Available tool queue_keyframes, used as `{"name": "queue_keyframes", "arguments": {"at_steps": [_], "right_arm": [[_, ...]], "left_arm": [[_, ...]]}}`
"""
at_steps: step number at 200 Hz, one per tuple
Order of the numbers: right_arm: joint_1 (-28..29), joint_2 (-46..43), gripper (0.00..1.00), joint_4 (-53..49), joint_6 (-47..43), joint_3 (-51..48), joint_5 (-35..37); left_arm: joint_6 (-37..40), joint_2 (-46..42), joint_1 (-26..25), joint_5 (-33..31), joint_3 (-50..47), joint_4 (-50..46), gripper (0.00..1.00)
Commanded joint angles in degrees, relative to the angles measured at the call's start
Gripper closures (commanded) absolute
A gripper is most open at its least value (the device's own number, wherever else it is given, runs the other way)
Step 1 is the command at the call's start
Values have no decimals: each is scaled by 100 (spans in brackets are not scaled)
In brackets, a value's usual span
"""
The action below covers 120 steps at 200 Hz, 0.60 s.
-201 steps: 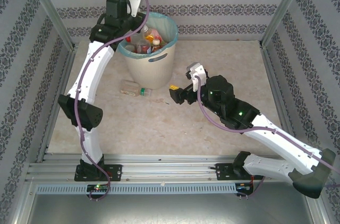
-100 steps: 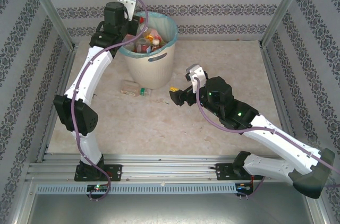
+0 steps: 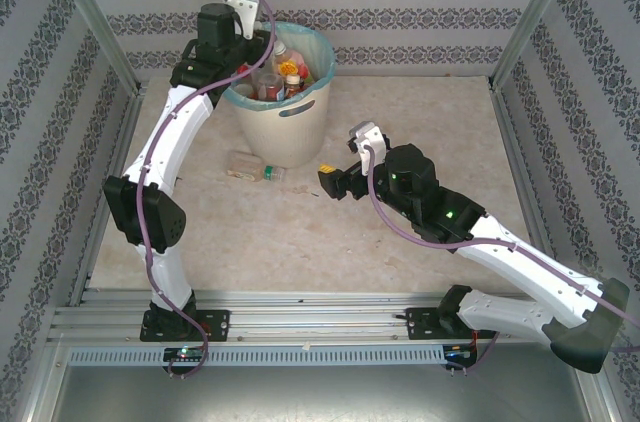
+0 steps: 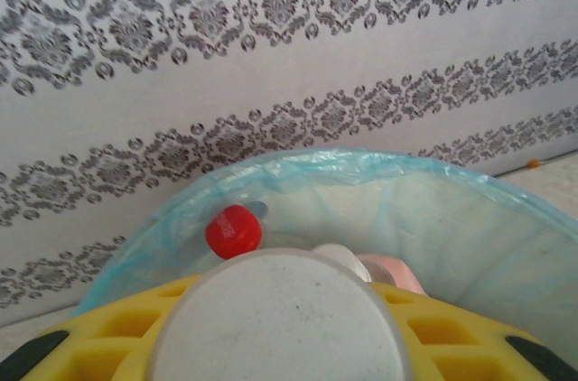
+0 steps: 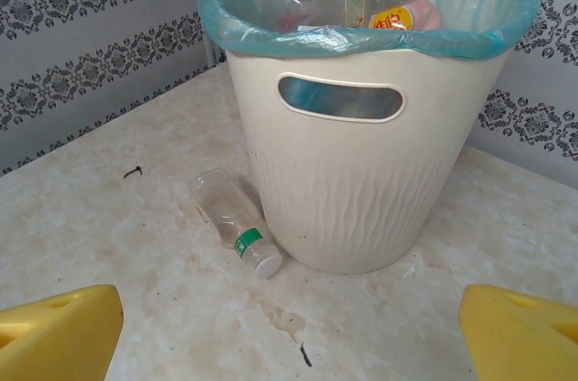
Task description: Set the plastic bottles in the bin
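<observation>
The left claw (image 3: 258,42) clamps one bottle (image 4: 280,313) above the crowded bin (image 5: 361,173), where it could bounce out onto the desk (image 5: 108,218), while the empty right claw (image 3: 330,180) gapes toward a fallen bottle (image 5: 230,218) just beside the bin.

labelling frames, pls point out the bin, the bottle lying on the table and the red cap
bin (image 5: 361,191), right wrist view, ribbed front wall
lying bottle (image 5: 226,211), right wrist view, clear body
red cap (image 4: 233,231), left wrist view, cap top

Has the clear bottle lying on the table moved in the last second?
No. The clear bottle lies in the same spot at the foot of the bin, to its left.
</observation>
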Motion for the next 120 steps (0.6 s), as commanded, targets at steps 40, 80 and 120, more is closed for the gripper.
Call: {"name": "queue_keyframes", "arguments": {"at_steps": [40, 80, 120], "right_arm": [[-63, 12, 4, 7, 152, -112, -6], [-70, -1, 5, -4, 174, -142, 3], [-79, 30, 4, -2, 188, -193, 5]], "left_arm": [[-197, 234, 60, 38, -735, -260, 100], [-336, 280, 58, 58, -1404, 186, 100], [-330, 286, 70, -30, -1677, 220, 100]]}}
